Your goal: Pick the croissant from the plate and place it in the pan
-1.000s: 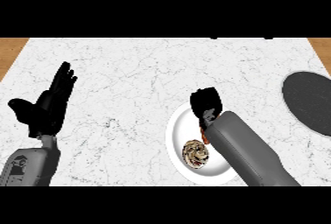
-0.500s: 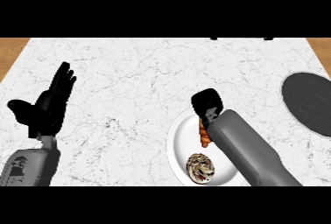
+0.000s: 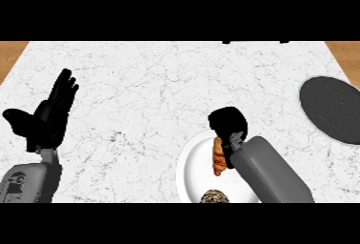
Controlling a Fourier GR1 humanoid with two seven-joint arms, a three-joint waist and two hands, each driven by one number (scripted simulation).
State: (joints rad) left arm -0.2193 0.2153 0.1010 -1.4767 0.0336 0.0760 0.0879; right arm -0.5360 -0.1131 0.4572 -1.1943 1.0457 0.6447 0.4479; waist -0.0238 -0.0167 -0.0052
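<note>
Desk (image 3: 162, 81): a white marble top with grey veins, filling most of the view; a strip of wood shows at its far left and far right corners.

Plate (image 3: 193, 167): white and round, at the near edge of the desk, right of centre; its lower part is cut off by the view.

Croissant (image 3: 219, 158): orange-brown and narrow, lying lengthwise on the plate, just beside the right wrist.

Second item on plate (image 3: 215, 197): a brownish, speckled round thing at the near edge, only partly seen; I cannot tell what it is.

Pan (image 3: 333, 108): a dark grey disc at the right edge of the desk, well apart from the plate, partly out of view.

Right hand (image 3: 228, 123): black, fingers curled, over the far rim of the plate and touching the far end of the croissant. I cannot tell whether it actually grips the croissant.

Right forearm (image 3: 271, 176): grey, coming in from below and covering the plate's right side.

Left hand (image 3: 45, 119): wide, fingers straight and pointing up, thumb out to the side, resting at the left of the desk.
</note>
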